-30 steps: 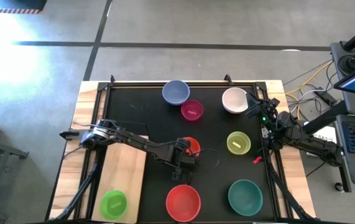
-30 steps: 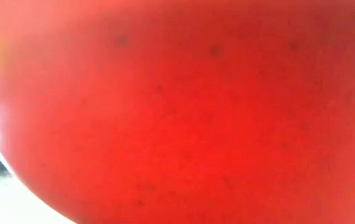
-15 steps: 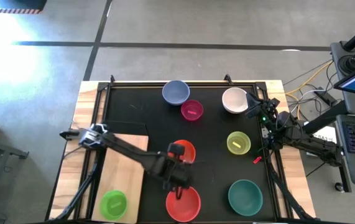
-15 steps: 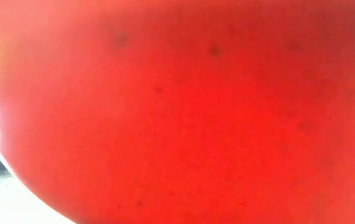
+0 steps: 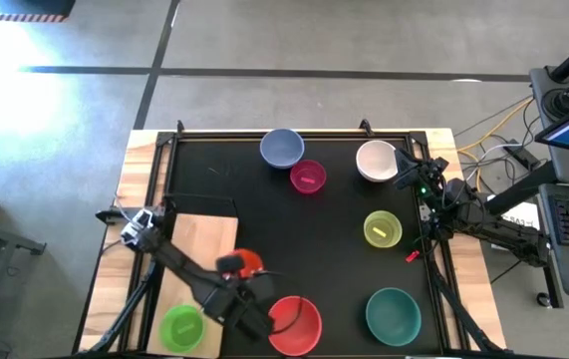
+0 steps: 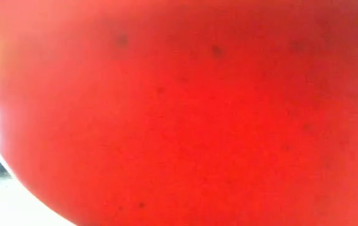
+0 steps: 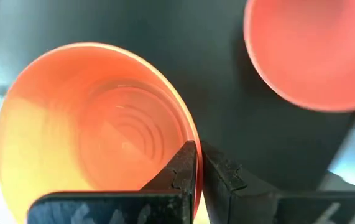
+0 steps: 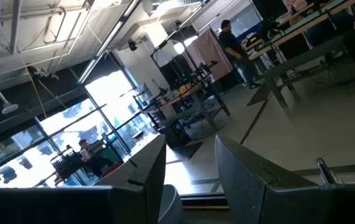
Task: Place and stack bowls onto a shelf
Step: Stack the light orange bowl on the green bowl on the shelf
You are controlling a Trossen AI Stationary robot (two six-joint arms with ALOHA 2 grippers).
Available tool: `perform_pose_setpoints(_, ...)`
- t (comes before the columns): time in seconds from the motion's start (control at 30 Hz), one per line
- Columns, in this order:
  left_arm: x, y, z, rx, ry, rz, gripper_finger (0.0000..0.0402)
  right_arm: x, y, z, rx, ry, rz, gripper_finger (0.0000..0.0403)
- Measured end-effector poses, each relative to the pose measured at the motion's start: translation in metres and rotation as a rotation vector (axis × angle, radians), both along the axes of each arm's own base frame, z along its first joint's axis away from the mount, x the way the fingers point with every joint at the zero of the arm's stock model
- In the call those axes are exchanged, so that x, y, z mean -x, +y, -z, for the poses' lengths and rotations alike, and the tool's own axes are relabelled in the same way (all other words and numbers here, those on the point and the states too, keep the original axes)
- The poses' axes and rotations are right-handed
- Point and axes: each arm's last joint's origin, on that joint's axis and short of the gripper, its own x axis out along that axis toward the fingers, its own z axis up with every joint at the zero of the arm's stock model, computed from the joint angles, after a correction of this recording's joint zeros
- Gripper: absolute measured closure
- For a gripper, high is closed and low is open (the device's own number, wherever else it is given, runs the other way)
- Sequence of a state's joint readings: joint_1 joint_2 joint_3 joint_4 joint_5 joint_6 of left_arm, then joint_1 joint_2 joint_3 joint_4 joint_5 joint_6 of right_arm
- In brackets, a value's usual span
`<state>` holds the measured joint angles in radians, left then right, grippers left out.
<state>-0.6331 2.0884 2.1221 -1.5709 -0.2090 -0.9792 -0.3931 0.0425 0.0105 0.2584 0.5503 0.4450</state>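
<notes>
left gripper (image 7: 197, 163) pinching orange bowl (image 7: 90, 118) rim — beside red bowl (image 5: 295, 324)

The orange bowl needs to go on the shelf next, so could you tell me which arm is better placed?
Left. Its claw is already shut on the orange bowl rim, beside the shelf. The right claw waits open at the table's far right edge.

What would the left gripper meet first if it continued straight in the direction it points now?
Probably the red bowl. The left gripper, shut on the orange bowl, reaches from the shelf toward the table's front, and that bowl lies just ahead. Its height above the bowl is unclear.
</notes>
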Motion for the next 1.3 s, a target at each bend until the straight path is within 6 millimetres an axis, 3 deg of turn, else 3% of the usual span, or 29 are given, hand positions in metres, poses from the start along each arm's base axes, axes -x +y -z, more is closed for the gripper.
perform_pose_setpoints(0.37,0.046,-0.048,-0.003,0.175,0.071,-0.269,0.0401,0.0,0.0,0.0,0.0,0.0,0.0,0.0275)
perform_pose_setpoints(0.5,0.069,-0.056,-0.016,0.23,0.086,-0.341,0.0395,0.0,0.0,0.0,0.0,0.0,0.001,0.0275)
perform_pose_setpoints(0.73,0.1,-0.067,-0.014,0.262,0.195,-0.45,0.0392,0.0,0.0,0.0,0.0,0.001,0.0,0.0275)
perform_pose_setpoints(1.3,0.107,-0.069,0.019,0.144,0.183,-0.398,0.0392,0.0,0.0,0.0,0.0,0.0,0.0,0.0275)
